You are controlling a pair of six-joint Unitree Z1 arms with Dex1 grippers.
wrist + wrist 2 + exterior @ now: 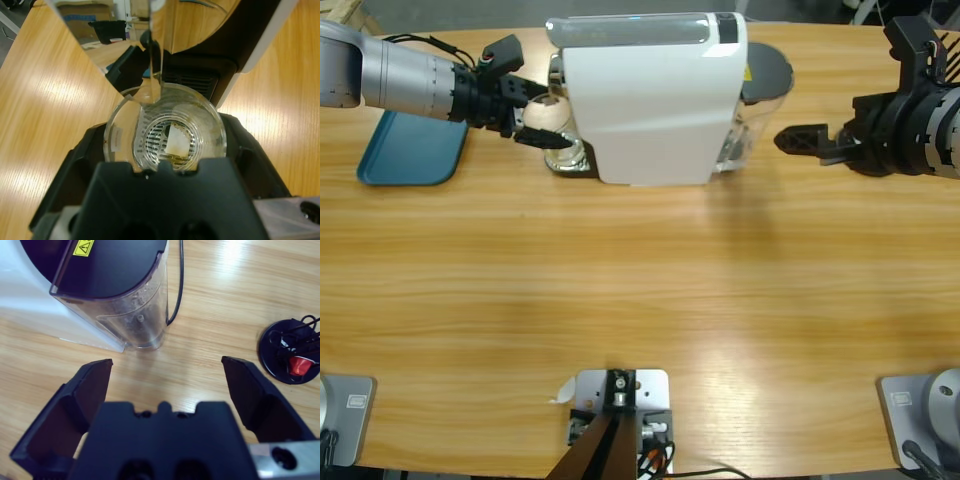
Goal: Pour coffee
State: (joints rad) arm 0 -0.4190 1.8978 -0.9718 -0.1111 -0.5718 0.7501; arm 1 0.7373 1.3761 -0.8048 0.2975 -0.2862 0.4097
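A clear glass tumbler (116, 142) stands on the drip grate under the spout of the white coffee machine (650, 100); in the high view the tumbler (567, 154) sits at the machine's left end. The grate shows through its base, and no coffee shows in any view. My left gripper (162, 127) is open, with one jaw close on each side of the glass; from above, the left gripper (542, 115) reaches in from the left. My right gripper (790, 140) is open and holds nothing, a little way from the machine's water tank (130, 305).
A teal tray (410, 150) lies at the far left under the left arm. Beyond the right gripper (167, 362) a black cable (177, 285) runs past the tank, and a black capsule holder (280, 342) with a red capsule (299, 365) stands at the right.
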